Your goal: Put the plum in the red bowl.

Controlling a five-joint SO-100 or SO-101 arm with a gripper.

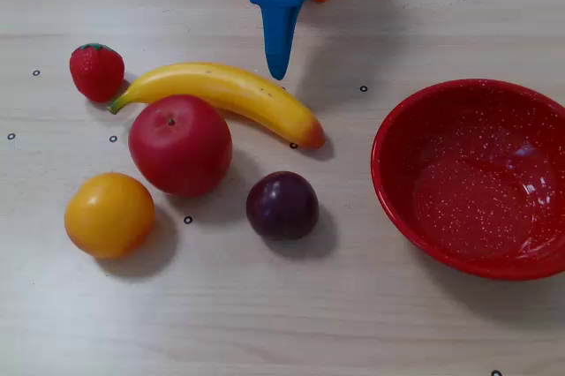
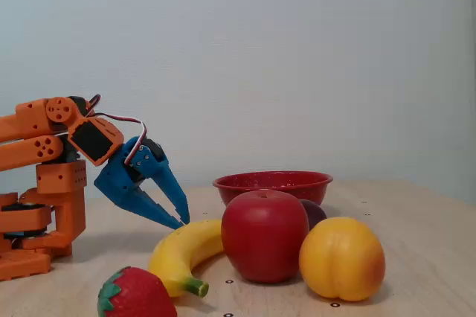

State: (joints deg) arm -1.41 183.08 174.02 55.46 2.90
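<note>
So the plum (image 1: 282, 205) is sitting on the surface (image 1: 265, 323) roughly in the middle of the top-down fixed view, nothing touching it from above. The apple (image 1: 181, 145) is just beside it on the left and the tip end of the banana (image 1: 225, 94) is just behind it. From the side fixed view you barely see the plum (image 2: 315, 213), it's mostly hidden behind the apple (image 2: 264, 236) with only a dark sliver peeking out on the right.

The bowl (image 1: 393, 186) is over by the right edge of the surface in the top-down view, part of it cut off by the frame, and it's empty. It's apart from the plum, with a strip of bare surface between them.

The gripper (image 2: 181, 221) hangs above the surface near the far edge, pointing down toward the banana (image 2: 182, 251), and its blue fingers are closed together at the tips with nothing between them. In the top-down view the gripper (image 1: 278, 71) tip sits just behind the banana's right half.

Other stuff: a strawberry (image 1: 96, 71) at the banana's stem end toward the left edge, and an orange fruit (image 1: 109, 214) in front of the apple on the left.
</note>
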